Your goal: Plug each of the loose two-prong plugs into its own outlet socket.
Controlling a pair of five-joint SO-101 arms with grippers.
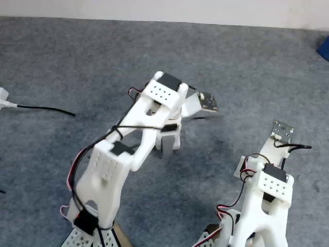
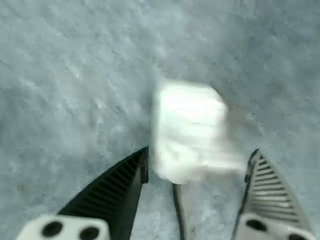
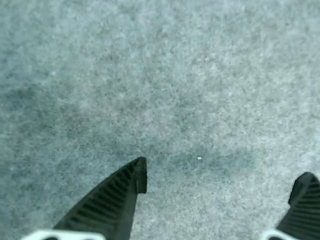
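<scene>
Mid-table: my left gripper [image 2: 200, 151] poised low over grey mat [image 2: 60, 75], jaws partly open, nothing held. White plug [image 2: 190, 125] lies between fingertips and just ahead, seemingly touching neither, black cord [image 2: 177, 210] trailing back toward me. Step, as I judge it: grasp plug. To do well: drop straight, centre body between pads, close on flat sides, keep cord out of pinch, leave prongs free. Near right: my right gripper [image 3: 223, 167] wide open, empty, above mat. Far left edge: white piece [image 1: 3, 100] on dark lead [image 1: 46, 109], plug or socket I cannot tell
</scene>
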